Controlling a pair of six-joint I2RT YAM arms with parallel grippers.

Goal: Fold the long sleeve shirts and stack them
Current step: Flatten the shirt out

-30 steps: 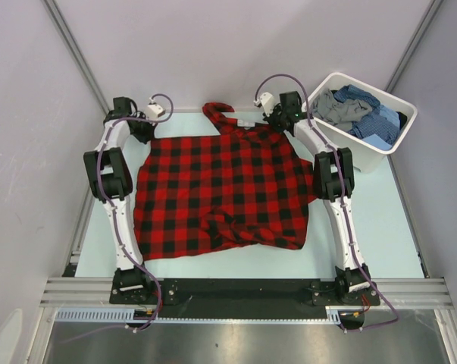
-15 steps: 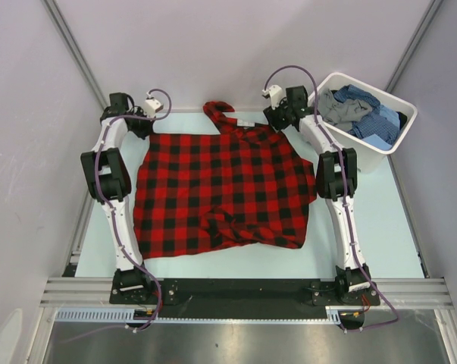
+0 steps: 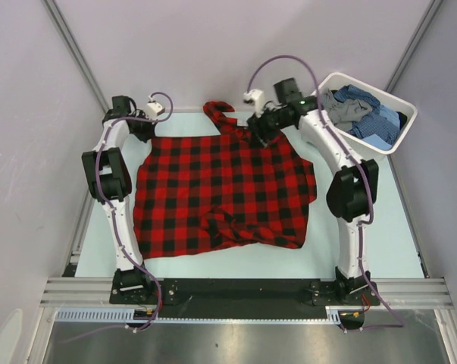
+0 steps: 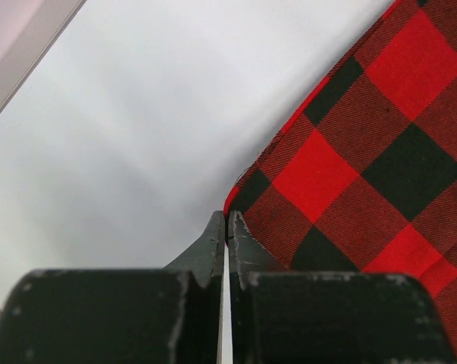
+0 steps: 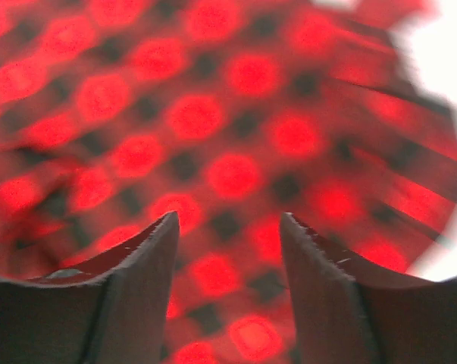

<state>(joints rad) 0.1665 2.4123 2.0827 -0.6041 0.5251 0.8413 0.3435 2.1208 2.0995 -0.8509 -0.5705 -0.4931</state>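
I am watching the red-and-black check shirt (image 3: 220,189) lying spread on the table (image 3: 364,227) between both arms. The left gripper (image 4: 227,221) is sitting closed at its far-left corner. The right gripper (image 5: 228,220) is hovering over the collar end, jaws apart and empty. Blue and grey shirts (image 3: 361,114) are lying in the white tub (image 3: 368,155).

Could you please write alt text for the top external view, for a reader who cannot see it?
A red-and-black check shirt lies spread on the pale table. The right gripper hovers over its far edge near the collar; the left gripper is at its far left corner. At the far right, a white tub holds crumpled blue and grey clothes.
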